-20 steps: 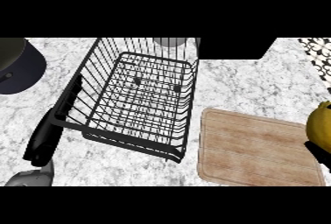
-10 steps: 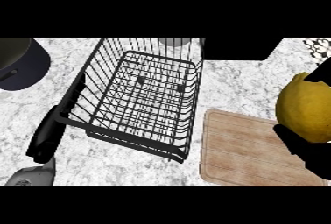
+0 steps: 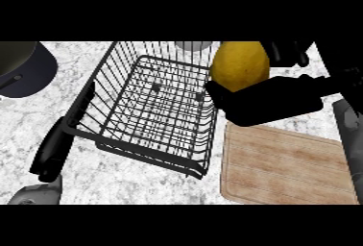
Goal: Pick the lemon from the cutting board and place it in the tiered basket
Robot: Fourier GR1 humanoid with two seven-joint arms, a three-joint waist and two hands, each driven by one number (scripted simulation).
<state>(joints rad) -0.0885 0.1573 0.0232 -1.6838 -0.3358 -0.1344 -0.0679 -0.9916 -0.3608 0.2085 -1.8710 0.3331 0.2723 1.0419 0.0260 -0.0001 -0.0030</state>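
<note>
Lemon: the lemon (image 3: 239, 65) is yellow, smooth and egg-shaped. It is up in the air at the right rim of the basket, near the top of the view.
Right hand: the black right hand (image 3: 273, 98) comes in from the right. Its fingers are curled round the lemon from below and hide the bottom of it.
Basket: the tiered basket (image 3: 152, 103) is made of thin black wire in a grid, with a deep square shape. It sits on the counter, just left of the board.
Cutting board: the cutting board (image 3: 284, 166) is flat pale wood with round corners and long grain lines.
Counter: the counter (image 3: 28, 125) is white stone with grey speckles.
Left hand: the black left hand (image 3: 53, 151) lies long and straight beside the basket's left wall, fingers straight.
Pot: a dark round pot (image 3: 21, 65) sits at the top left.
</note>
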